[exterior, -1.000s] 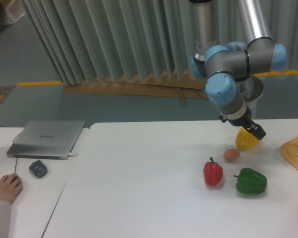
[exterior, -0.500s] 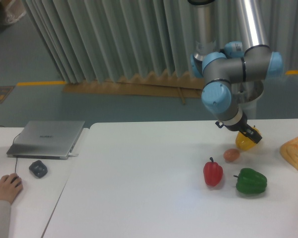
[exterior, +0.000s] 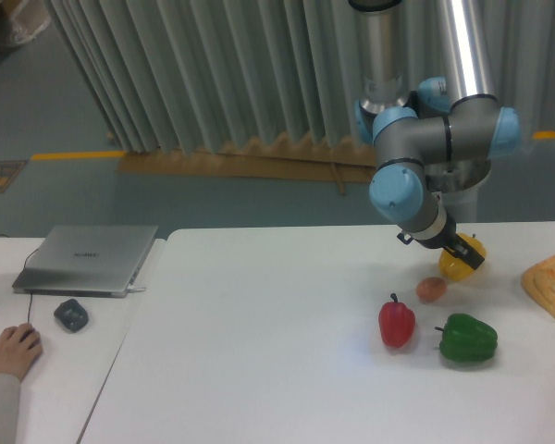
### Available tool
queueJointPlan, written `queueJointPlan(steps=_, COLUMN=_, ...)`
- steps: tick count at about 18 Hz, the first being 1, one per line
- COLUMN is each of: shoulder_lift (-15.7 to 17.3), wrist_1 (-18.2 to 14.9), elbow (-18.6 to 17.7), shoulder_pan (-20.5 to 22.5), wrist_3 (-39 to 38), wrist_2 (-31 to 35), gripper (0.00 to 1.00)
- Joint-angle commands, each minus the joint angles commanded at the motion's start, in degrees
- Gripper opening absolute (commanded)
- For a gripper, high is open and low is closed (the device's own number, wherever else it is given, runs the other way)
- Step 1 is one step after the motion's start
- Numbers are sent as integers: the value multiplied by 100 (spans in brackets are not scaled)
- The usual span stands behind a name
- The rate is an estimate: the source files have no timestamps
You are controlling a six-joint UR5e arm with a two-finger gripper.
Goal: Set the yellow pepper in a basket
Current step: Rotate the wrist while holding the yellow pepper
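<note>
One arm (exterior: 425, 148) is seen reaching down over the right side of the white table (exterior: 259, 351). Its gripper (exterior: 462, 252) is open and lowering over the yellow pepper (exterior: 460, 265), which still sits on the tabletop. A small pinkish-brown ball (exterior: 431, 289) lies just beside the yellow pepper, to its lower left. Nearer the camera, a red pepper (exterior: 397, 322) and a green pepper (exterior: 468, 339) are set near each other. An orange-tan lumpy item (exterior: 550, 283) is placed at the right edge. On the adjoining desk at the left, a closed laptop (exterior: 88, 259), a dark mouse-like object (exterior: 71, 314) and a person's hand (exterior: 11, 348) are visible.
</note>
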Motion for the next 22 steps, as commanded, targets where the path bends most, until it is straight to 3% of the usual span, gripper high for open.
queueJointPlan(steps=12, shoulder_lift=-264, wrist_1=27, elbow=26, shoulder_pan=-132, wrist_3=-458, wrist_2=246, gripper=100)
queueJointPlan(steps=13, shoulder_lift=-255, wrist_1=26, elbow=26, shoulder_pan=-123, wrist_3=-458, wrist_2=246, gripper=95)
queueJointPlan(steps=14, shoulder_lift=-255, wrist_1=26, elbow=44, shoulder_pan=-123, wrist_3=-458, wrist_2=246, gripper=79)
queueJointPlan(steps=17, shoulder_lift=-255, wrist_1=9, elbow=70, shoulder_pan=-106, wrist_3=-405, wrist_2=273, gripper=59)
queueJointPlan(steps=20, shoulder_lift=-237, wrist_1=-17, elbow=114, shoulder_pan=-88, wrist_3=-387, wrist_2=273, gripper=54)
queueJointPlan(steps=22, shoulder_lift=-211, wrist_1=-375, elbow=455, shoulder_pan=-36, wrist_3=-335, wrist_2=246, gripper=53)
